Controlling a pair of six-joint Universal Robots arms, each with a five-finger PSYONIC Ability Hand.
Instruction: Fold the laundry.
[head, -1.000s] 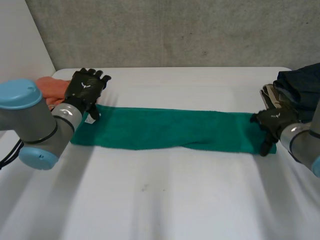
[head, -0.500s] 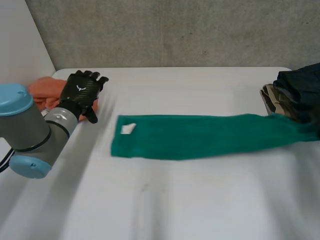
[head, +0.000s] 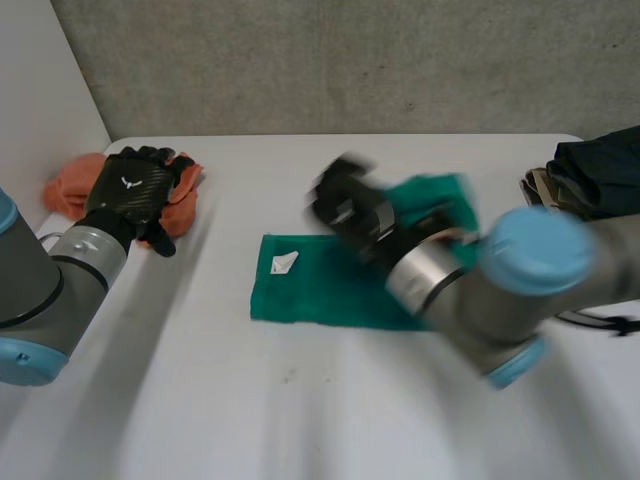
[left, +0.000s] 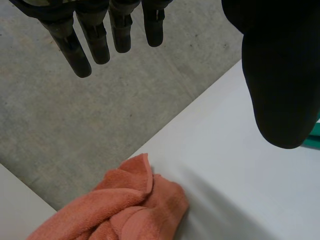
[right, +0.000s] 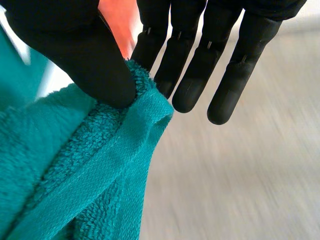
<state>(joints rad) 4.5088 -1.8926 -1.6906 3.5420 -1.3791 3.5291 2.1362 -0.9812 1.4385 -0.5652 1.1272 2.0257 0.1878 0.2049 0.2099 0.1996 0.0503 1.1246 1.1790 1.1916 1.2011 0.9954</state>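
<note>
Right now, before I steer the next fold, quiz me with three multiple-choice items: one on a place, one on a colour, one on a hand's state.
1. On the table, the orange cloth lies:
A) in the middle
B) at the far corner by the left hand
C) at the near edge

2. The towel pinched by the right hand is:
A) green
B) white
C) orange

3. The left hand is:
A) shut on the orange cloth
B) shut, empty
C) open, holding nothing

Answers:
1 B: the head view shows it at the far corner beside that hand.
2 A: the right wrist view shows the thumb pressing a green terry edge against the fingers.
3 C: the left wrist view shows straight fingers above the cloth, apart from it.
</note>
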